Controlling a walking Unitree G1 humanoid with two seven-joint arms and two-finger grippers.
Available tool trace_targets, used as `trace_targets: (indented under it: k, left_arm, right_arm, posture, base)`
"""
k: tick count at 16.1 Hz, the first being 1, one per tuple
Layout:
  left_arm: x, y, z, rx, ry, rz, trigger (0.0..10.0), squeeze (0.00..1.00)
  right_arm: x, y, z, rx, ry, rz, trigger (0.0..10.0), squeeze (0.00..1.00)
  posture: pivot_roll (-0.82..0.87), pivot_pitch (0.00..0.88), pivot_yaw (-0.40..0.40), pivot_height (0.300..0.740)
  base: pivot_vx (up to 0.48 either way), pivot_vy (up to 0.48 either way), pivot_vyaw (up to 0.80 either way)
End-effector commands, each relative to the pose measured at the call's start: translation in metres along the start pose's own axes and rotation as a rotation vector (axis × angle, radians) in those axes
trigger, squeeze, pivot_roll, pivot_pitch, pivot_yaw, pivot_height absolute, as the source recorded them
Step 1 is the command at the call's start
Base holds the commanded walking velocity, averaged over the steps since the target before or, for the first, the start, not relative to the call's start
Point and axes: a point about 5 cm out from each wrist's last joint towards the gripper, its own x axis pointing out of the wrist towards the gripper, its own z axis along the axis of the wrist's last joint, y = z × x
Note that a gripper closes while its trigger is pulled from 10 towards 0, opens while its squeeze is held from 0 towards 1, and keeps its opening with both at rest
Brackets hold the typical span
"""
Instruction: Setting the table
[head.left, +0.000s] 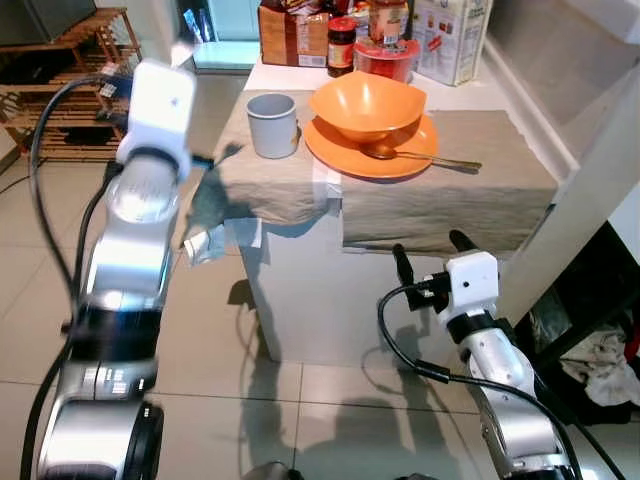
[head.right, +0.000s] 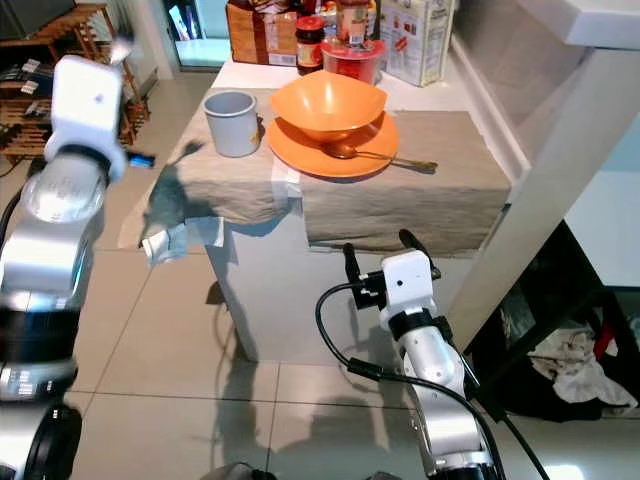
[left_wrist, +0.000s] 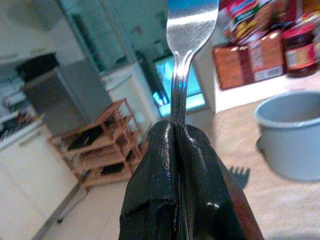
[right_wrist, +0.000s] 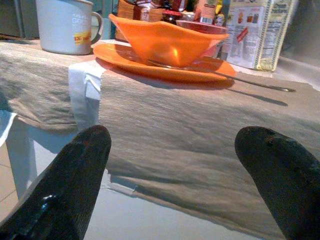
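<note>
Fork (left_wrist: 190, 30) is the piece not yet laid: it stands upright in the left gripper (left_wrist: 177, 150), whose black fingers are pressed together on its handle, held up beside the table (head.left: 300, 300) on the mug's side, over the floor rather than over the cloth. On the table, much of the place looks done. An orange plate (head.left: 330, 150) lies on the beige cloth (head.left: 450, 190), an orange bowl (head.left: 368, 103) sits on the plate, and a spoon (head.left: 420, 157) rests with its bowl on the plate's rim and its handle running out onto the cloth. A grey mug (head.left: 272, 124) stands just beside the plate. The right gripper (head.left: 432, 250) hangs low in front of the table's edge, fingers spread and holding nothing. What seems left is setting the fork down beside the plate.
</note>
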Motion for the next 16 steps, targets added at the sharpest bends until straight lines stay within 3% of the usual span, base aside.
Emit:
trace_targets:
  k: [1,5,7,9,13,15,16]
  left_arm:
    - [-0.005,0.004,0.002,-0.015,0.003,0.041,0.0,0.0]
    - [-0.039,0.012,-0.021,-0.094,0.07,0.109,0.0,0.0]
    - [-0.046,0.007,-0.027,-0.124,0.085,0.085,0.0,0.0]
    - [-0.065,-0.002,-0.046,-0.217,0.098,0.048,0.0,0.0]
    - [-0.093,-0.003,-0.079,-0.269,0.165,0.035,0.0,0.0]
    - [-0.102,-0.009,-0.091,-0.394,0.17,-0.01,0.0,0.0]
    - [-0.104,-0.01,-0.094,-0.406,0.177,-0.01,0.0,0.0]
  right_arm:
    - [0.002,0.0,0.0,0.01,-0.004,0.013,10.0,0.0]
    - [0.011,-0.001,-0.002,0.009,-0.011,0.027,10.0,0.0]
    - [0.012,0.0,-0.003,0.016,-0.005,0.035,10.0,0.0]
    - [0.011,-0.003,-0.005,0.005,-0.002,0.032,10.0,0.0]
    - [0.004,-0.011,-0.011,-0.007,0.003,0.015,10.0,0.0]
    - [0.001,-0.013,-0.012,-0.003,0.007,0.011,10.0,0.0]
    - [0.001,-0.014,-0.012,-0.001,0.007,0.009,10.0,0.0]
  posture:
    - [-0.01,0.0,0.038,0.731]
    - [0.02,0.0,0.022,0.731]
    - [0.02,0.0,0.018,0.731]
    - [0.02,0.0,0.014,0.731]
    - [0.0,0.0,0.012,0.731]
    - [-0.01,0.0,0.009,0.731]
    - [-0.01,0.0,0.008,0.731]
  base:
    - [0.0,0.0,0.0]
    - [0.0,0.0,0.0]
    - [0.0,0.0,0.0]
    - [0.0,0.0,0.0]
    - [0.0,0.0,0.0]
    - [0.0,0.0,0.0]
    - [0.0,0.0,0.0]
